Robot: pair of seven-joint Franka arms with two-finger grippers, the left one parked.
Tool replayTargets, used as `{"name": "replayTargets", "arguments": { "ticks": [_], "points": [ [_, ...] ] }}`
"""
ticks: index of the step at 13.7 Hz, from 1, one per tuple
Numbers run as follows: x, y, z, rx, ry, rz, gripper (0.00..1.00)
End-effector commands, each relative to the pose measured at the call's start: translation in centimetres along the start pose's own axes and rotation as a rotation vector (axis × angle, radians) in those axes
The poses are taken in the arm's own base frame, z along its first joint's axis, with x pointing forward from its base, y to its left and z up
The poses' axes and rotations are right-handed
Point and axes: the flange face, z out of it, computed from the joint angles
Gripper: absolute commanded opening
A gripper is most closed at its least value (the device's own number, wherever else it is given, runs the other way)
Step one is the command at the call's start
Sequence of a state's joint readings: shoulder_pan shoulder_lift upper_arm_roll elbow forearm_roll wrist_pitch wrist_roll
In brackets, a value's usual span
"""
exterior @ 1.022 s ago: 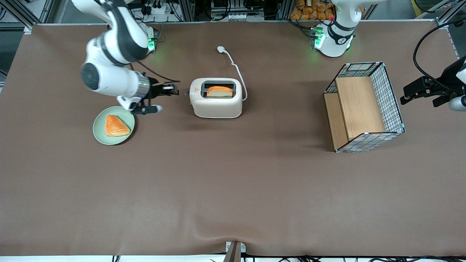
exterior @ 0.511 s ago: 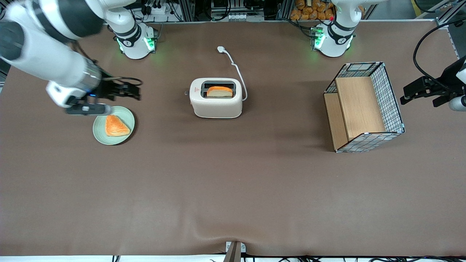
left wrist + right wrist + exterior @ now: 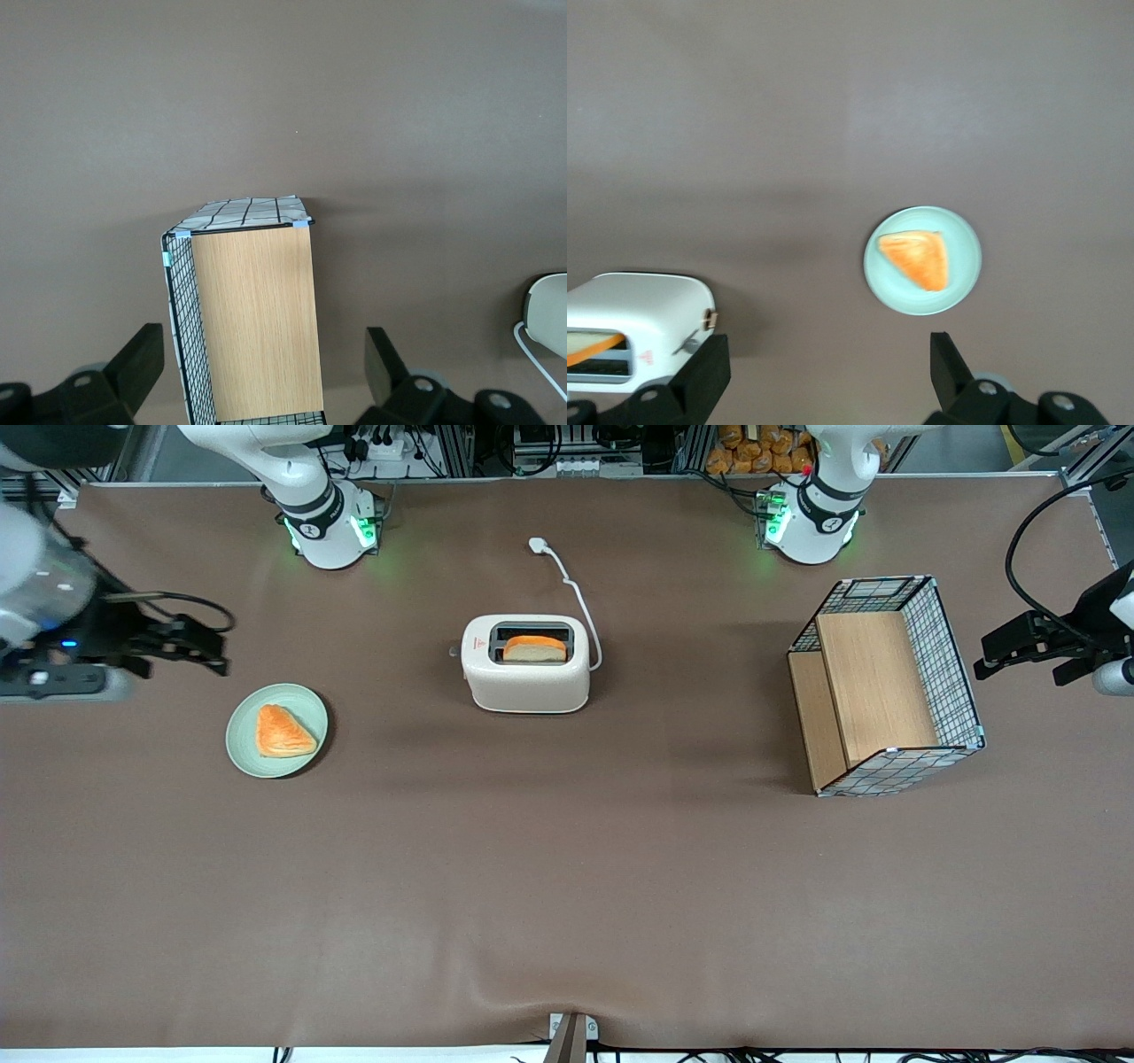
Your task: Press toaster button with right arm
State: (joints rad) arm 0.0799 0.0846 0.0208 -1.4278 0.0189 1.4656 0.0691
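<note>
Your gripper [image 3: 190,646] hangs with fingers apart, holding nothing, over the table's [image 3: 567,886] working-arm end. The toaster [image 3: 526,662] stands mid-table, button [image 3: 692,344] untouched, with bare tabletop around it.

We see the toaster [image 3: 526,664] mid-table with 1 slice of bread [image 3: 534,648] in its slot and the toaster button [image 3: 454,652] on its end toward the working arm. The plate [image 3: 244,748], carrying 1 pastry [image 3: 282,732], lies farther that way, slightly nearer the front camera. Our gripper [image 3: 208,654] hangs above the table near the plate. The wire basket [image 3: 887,687] sits toward the parked arm's end.
</note>
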Motion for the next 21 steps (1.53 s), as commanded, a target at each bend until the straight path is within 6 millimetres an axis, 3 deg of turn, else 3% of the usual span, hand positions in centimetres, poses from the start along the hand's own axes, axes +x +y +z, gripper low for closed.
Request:
{"name": "replayTargets", "arguments": {
  "ticks": [1,4,5,7,15,21],
  "points": [
    [-1.8,2.9,-2.6,-0.029,0.005,-0.031,1.00],
    [-5.2,4.6,-4.0,-0.025,0.023,-0.002,1.00],
    [-7.6,5.1,-4.0,-0.026,0.048,0.010,1.00],
    [-9.4,5.6,-3.4,-0.021,0.047,0.021,1.00],
    [-4.2,6.6,-3.1,-0.031,0.085,0.028,1.00],
    [-3.5,6.3,-3.2,-0.033,0.088,0.022,1.00]
  ]
}}
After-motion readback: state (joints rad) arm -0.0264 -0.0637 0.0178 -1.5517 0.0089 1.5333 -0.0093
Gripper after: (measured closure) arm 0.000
